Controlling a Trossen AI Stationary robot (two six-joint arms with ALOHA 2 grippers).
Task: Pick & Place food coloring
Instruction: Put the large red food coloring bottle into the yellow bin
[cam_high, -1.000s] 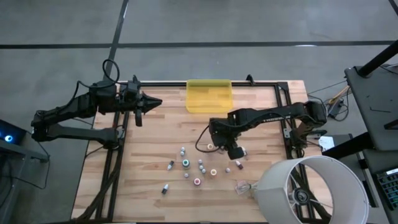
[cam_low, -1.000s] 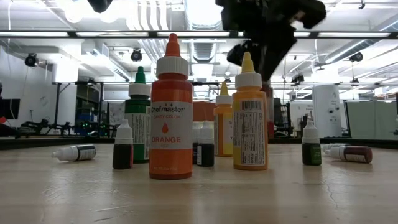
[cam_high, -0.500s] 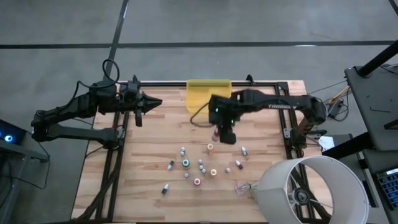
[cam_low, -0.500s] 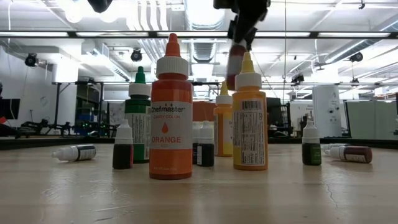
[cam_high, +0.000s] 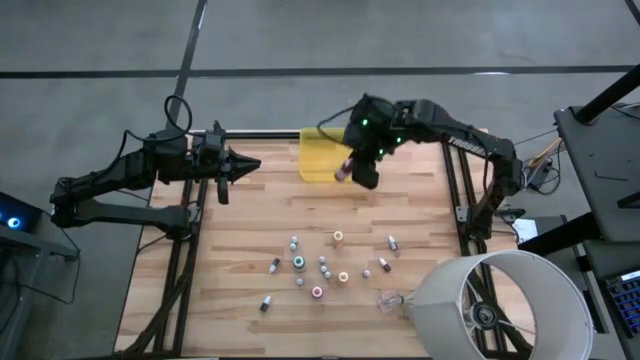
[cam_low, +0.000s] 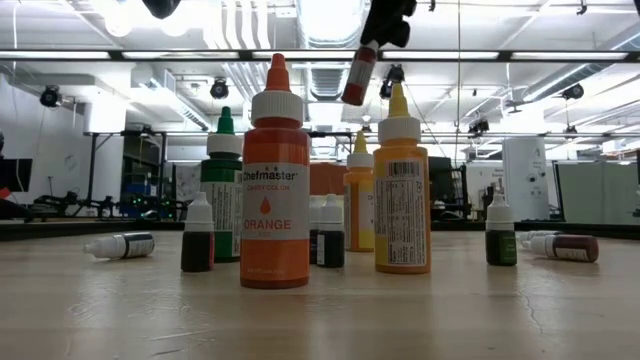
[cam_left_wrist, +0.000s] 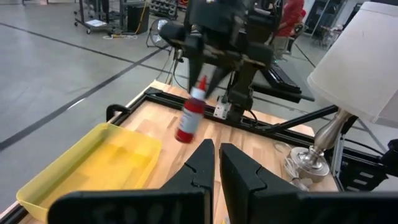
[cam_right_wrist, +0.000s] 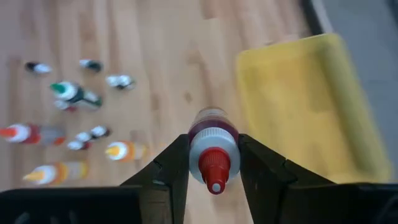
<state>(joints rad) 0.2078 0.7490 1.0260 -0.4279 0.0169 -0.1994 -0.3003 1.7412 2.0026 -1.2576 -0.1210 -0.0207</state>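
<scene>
I have the right gripper (cam_high: 352, 170) pinching a red food coloring bottle (cam_high: 344, 168) by its neck, held in the air at the near-right corner of the yellow tray (cam_high: 325, 150), tilted with its body hanging down over the tray's edge. In the right wrist view the two fingers (cam_right_wrist: 171, 163) press on either side of the white collar just behind the red cap (cam_right_wrist: 214, 169), with the tray beyond it.

The rest of the food coloring bottles (cam_high: 320, 265) sit in a loose cluster on the wooden table (cam_high: 250, 230), well apart from the tray toward the front. From table height I can see a tall orange bottle (cam_low: 275, 180), a yellow-capped one (cam_low: 402, 190) beside it, a green-capped one (cam_low: 222, 190) behind, small dark ones between them, and two lying on their sides at the flanks. A white lampshade (cam_high: 500, 305) stands at the front right corner of the table, away from the tray. Nothing lies between the held bottle and the tray.

The left gripper (cam_high: 240, 165) waits over the table's left edge, level with the tray, fingers pressed together.

A second ago the right arm was down over the bottle cluster; since then it has lifted and swung the red bottle across the table to the tray. The left arm has not moved.
</scene>
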